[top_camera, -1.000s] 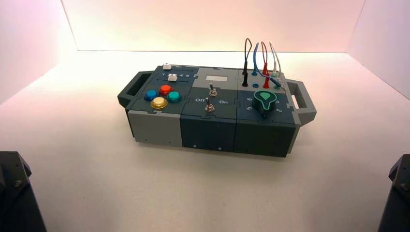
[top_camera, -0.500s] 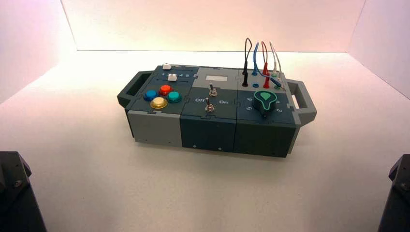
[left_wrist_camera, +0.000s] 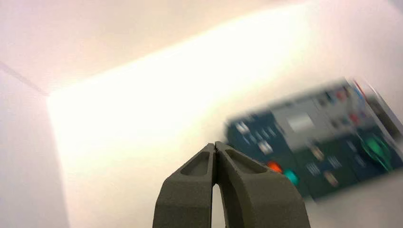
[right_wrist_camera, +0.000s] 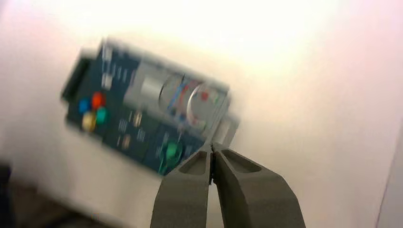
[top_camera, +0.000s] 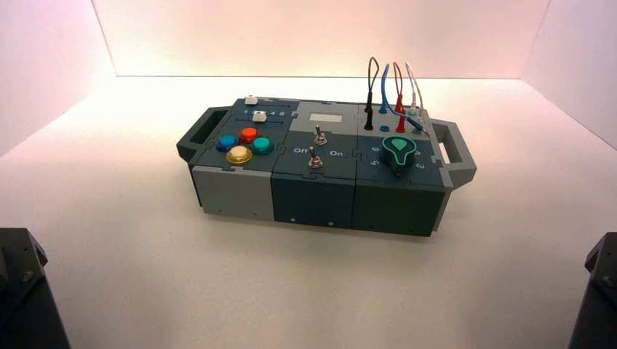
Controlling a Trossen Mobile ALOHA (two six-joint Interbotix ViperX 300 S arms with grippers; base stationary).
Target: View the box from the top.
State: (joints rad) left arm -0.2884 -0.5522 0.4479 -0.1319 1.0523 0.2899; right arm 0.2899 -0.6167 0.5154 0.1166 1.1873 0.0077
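The box (top_camera: pixel 313 196) stands in the middle of the white table, dark blue-grey with a light grey front left panel. Its top bears four round buttons, blue (top_camera: pixel 226 142), red (top_camera: pixel 249 134), green (top_camera: pixel 261 145) and yellow (top_camera: pixel 239 154), two white sliders (top_camera: pixel 259 115), two toggle switches (top_camera: pixel 314 158), a green knob (top_camera: pixel 399 153) and looped wires (top_camera: pixel 393 94). My left gripper (left_wrist_camera: pixel 216 144) is shut and empty, raised, with the box (left_wrist_camera: pixel 304 142) beyond it. My right gripper (right_wrist_camera: pixel 212 146) is shut and empty, above the box (right_wrist_camera: pixel 142 118), near its knob end.
The box has a handle at each end, on the left (top_camera: pixel 200 131) and on the right (top_camera: pixel 455 149). White walls close in the table at the back and sides. Dark arm parts show at the bottom left (top_camera: pixel 22 291) and bottom right (top_camera: pixel 596 291) corners.
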